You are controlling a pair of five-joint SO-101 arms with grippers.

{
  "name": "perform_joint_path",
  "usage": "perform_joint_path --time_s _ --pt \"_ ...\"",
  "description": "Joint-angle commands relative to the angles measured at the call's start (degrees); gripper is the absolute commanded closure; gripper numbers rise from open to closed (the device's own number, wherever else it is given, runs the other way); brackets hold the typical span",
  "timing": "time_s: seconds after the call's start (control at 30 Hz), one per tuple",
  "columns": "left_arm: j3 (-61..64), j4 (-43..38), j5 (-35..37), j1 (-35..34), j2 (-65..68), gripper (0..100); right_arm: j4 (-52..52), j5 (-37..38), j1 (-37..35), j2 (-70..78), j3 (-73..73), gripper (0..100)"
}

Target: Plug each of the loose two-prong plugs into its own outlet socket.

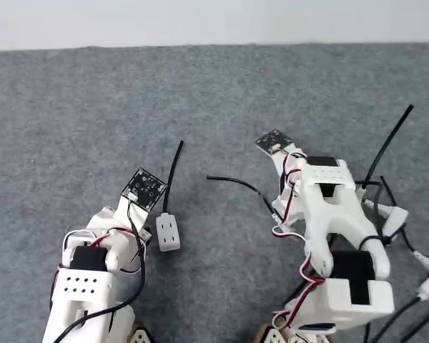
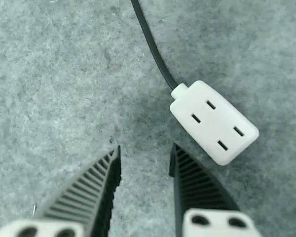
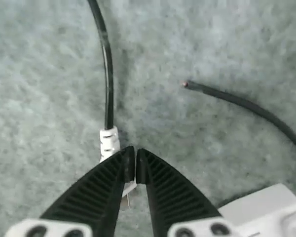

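The two-prong plug (image 3: 110, 142) looks small, light and hard, a white moulded body on a black cord (image 3: 106, 64). The cord is springy enough to tug the plug off line, I'd guess. The body is the place to hold it, short of the prongs, so the blades stay free to enter the slots. The smooth plastic could twist between ribbed pads if it is pinched too near one end.

The right claw (image 3: 135, 149) is closed almost tip to tip and appears clamped on that plug. The white body sticks out past one finger, and a metal prong peeks through the gap lower down. It sits low over the grey bench (image 1: 93, 107), right of centre.

The white outlet block (image 2: 214, 121) lies flat, slots up, toward the near edge where the arms stand, left of centre. Its own dark cable runs off toward the far edge. It shows two pairs of slots. It looks light enough to skid when a plug is pushed in, so it may want steadying.

The left claw (image 2: 144, 148) hangs just beside the block with its fingers spread apart. It grips nothing and touches nothing I can make out.
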Motion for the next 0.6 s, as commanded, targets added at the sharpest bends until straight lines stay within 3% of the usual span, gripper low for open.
perform_joint_path --time_s 0.0,0.23,0.57 --pt "-2.07 -1.23 0.53 -0.09 -0.88 85 1.71 0.53 -0.92 -0.31 -0.09 99.0" --pt "-2.07 -1.23 0.53 -0.09 -0.88 85 2.59 0.53 -3.74 -1.98 2.11 99.0" --pt "-2.07 -1.32 0.53 -0.18 -0.88 85 2.15 0.44 -9.19 -17.89 12.4 99.0"
